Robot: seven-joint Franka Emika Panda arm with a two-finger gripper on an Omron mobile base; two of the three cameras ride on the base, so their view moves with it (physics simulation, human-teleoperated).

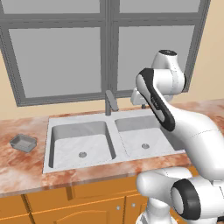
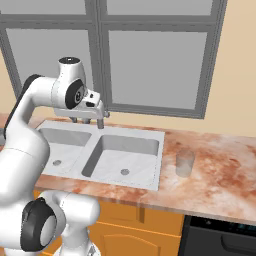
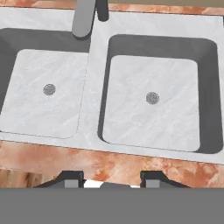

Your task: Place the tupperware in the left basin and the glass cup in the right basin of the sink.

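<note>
Both basins lie open; faucet [image 1: 110, 101] stands over the divider.

Grey-framed window [image 1: 105, 48] above orange cabinets [image 1: 87, 205].

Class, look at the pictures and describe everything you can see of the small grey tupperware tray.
The tupperware is a small, shallow, grey rectangular tray with sloped walls and no lid, matte like plastic. It looks empty. It sits flat and upright on the reddish marbled counter, left of the sink and apart from its rim, turned slightly askew to the counter edge. Nothing but the counter touches it; the gripper hangs over the sink, far from it.
</note>
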